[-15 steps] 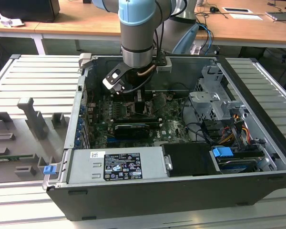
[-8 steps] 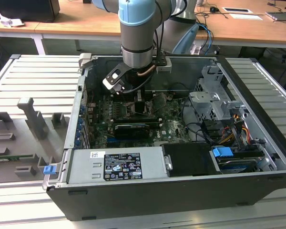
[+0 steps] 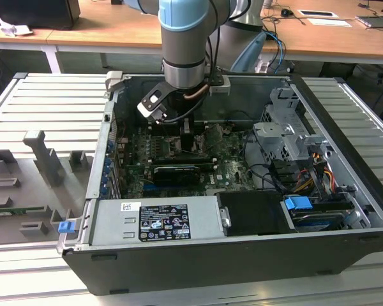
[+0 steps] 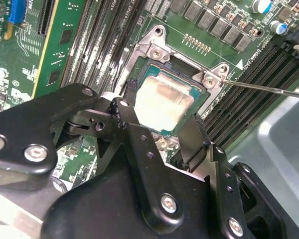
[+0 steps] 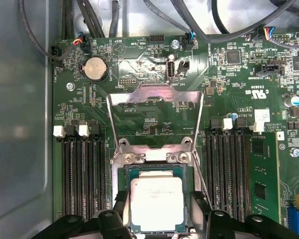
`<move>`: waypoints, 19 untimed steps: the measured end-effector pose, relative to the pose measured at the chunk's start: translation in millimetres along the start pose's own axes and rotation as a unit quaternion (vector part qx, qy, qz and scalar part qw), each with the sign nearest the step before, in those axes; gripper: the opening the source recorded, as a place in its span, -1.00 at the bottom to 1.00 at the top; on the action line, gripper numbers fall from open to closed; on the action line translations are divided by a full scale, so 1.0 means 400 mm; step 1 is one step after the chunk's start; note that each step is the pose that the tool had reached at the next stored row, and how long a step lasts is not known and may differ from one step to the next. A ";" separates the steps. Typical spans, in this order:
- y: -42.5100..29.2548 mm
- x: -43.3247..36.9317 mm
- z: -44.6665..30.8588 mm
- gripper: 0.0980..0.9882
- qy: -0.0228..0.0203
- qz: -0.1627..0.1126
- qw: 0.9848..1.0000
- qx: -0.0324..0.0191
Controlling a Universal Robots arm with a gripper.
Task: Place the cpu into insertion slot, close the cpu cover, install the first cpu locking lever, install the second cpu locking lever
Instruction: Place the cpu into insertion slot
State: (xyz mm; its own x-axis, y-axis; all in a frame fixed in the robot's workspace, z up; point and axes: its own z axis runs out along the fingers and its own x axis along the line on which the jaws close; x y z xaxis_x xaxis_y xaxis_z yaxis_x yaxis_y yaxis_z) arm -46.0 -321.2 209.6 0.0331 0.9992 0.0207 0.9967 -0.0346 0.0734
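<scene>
The cpu (image 5: 156,200), a pale silver square on a green base, lies in the insertion slot (image 5: 154,159) of the green motherboard (image 3: 233,167). My gripper (image 5: 157,211) reaches down into the computer case (image 3: 179,261) and straddles the chip. Its black fingers (image 4: 122,110) are wide open, not touching the cpu (image 4: 164,102). The cpu cover (image 5: 154,95) stands swung up and open beyond the slot. A thin wire locking lever (image 4: 269,88) sticks out free beside the slot's metal rim (image 4: 157,47).
Long black memory slots (image 5: 82,174) flank the socket on both sides. Cable bundles (image 5: 189,20) run along the board's edge. A drive cage (image 3: 287,131) and a power supply (image 3: 156,220) fill the case around the board.
</scene>
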 end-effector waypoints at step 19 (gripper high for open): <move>0.003 0.001 -0.037 -0.20 0.000 0.000 1.000 0.000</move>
State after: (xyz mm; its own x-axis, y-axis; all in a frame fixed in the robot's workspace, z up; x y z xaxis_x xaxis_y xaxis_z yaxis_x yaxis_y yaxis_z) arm -45.9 -321.1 224.6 0.0333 0.9992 0.0207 0.9967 -0.0347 0.0734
